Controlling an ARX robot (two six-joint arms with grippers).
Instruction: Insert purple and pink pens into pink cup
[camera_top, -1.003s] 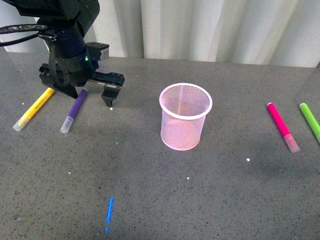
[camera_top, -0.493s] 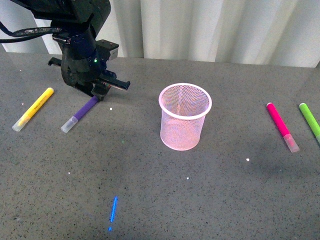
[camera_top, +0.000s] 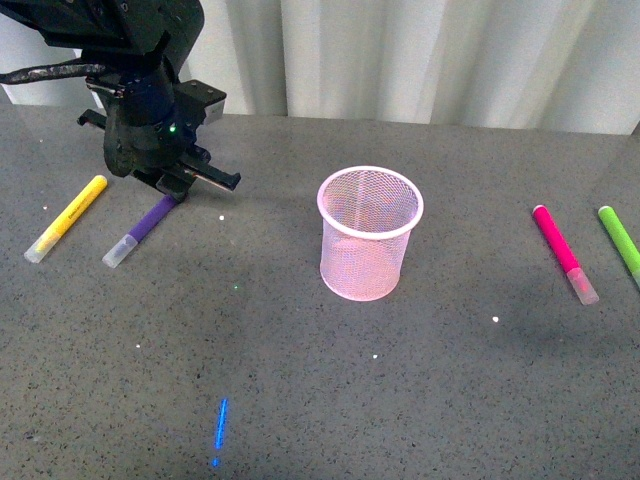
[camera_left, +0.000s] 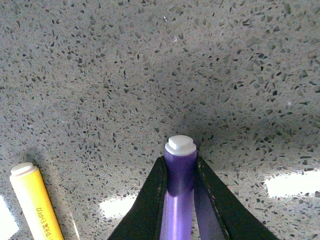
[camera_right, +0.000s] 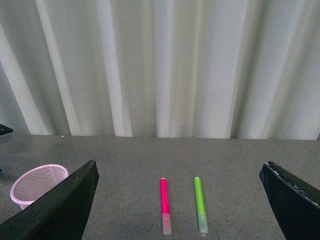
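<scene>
Count: four markers, one cup. Pink cup (camera_top: 370, 233) stood mid-table. Pink pen (camera_top: 563, 252) lay well right of it, beside green marker (camera_top: 620, 240), which front view cut off. Left, beside yellow marker (camera_top: 66, 217), purple pen (camera_top: 140, 229) had its far end hidden under left gripper (camera_left: 180, 165); wrist view showed jaws clamped on it. Right gripper (camera_right: 180, 172) was spread wide.

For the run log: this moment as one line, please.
left gripper: shut on purple pen | right gripper: open, empty | pink pen: lying right of pink cup | pink cup: upright, empty | inserted: none
</scene>
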